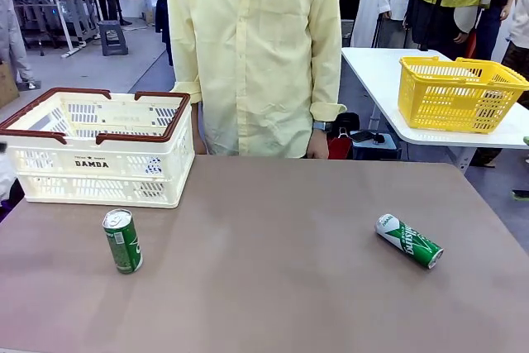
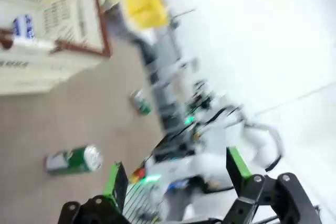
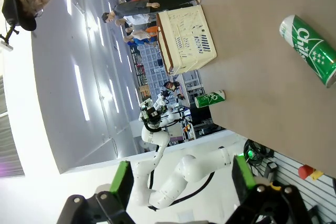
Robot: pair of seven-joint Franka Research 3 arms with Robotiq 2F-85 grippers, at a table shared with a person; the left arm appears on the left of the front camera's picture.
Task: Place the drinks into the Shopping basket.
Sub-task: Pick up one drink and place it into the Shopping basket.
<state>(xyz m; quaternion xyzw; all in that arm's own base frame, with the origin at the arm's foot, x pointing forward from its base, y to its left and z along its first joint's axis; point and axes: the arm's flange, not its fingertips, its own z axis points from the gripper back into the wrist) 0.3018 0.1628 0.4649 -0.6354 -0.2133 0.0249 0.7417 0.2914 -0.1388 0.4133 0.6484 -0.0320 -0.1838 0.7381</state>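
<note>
Shows the cream-white Shopping basket (image 1: 107,173) on the brown table (image 1: 264,287), with two drinks lying outside it. Finds one green can (image 1: 122,241) standing upright near the basket's front wall, on the robot's side and not touching it. Finds the other green can (image 1: 409,241) lying on its side, well apart from the basket toward the robot's right. Frames a person in a pale yellow shirt (image 1: 256,55) standing just behind the basket's right end, at the table's far edge. Includes a yellow basket (image 1: 459,93) on a white table farther off to the right.

Catches the left gripper (image 2: 176,174) with its jaws spread wide and nothing between the green pads, in a blurred wrist view toward the basket's corner. Hints at a blue-and-white shape (image 2: 23,26) inside the basket, too blurred to name. Catches the right gripper (image 3: 181,179) equally wide open and empty, with the toppled can close by and the basket far beyond.
</note>
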